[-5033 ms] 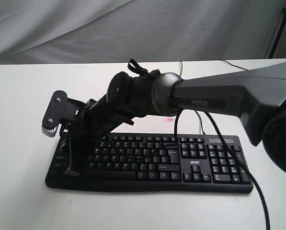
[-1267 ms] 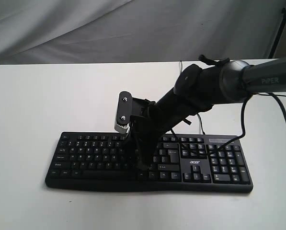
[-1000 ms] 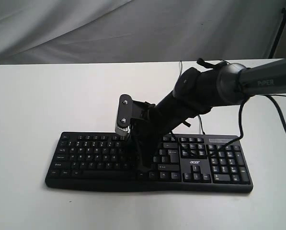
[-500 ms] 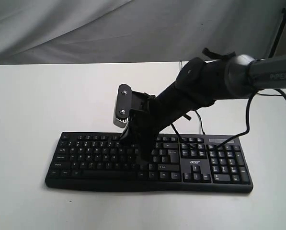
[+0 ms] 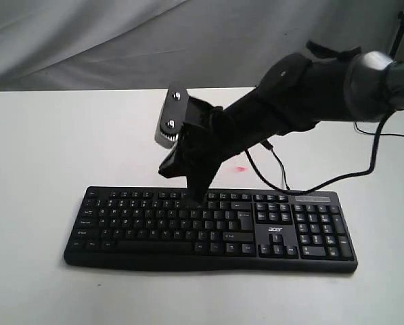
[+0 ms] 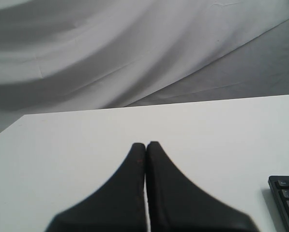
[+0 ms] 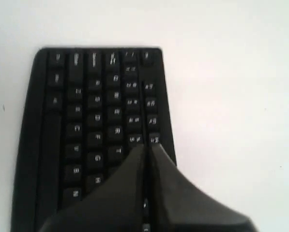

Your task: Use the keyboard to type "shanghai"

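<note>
The right pincer (image 5: pixel 195 195), pressed together, points down at the 12 o'clock rows of the keyboard (image 5: pixel 147 227) on the white table (image 5: pixel 46 149). The left pincer (image 6: pixel 145 144) is likewise pressed together.

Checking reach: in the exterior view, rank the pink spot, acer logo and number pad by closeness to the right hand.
1. The pink spot, on the table behind the keyboard.
2. The acer logo, right of the right hand.
3. The number pad, at the keyboard's right end.
</note>
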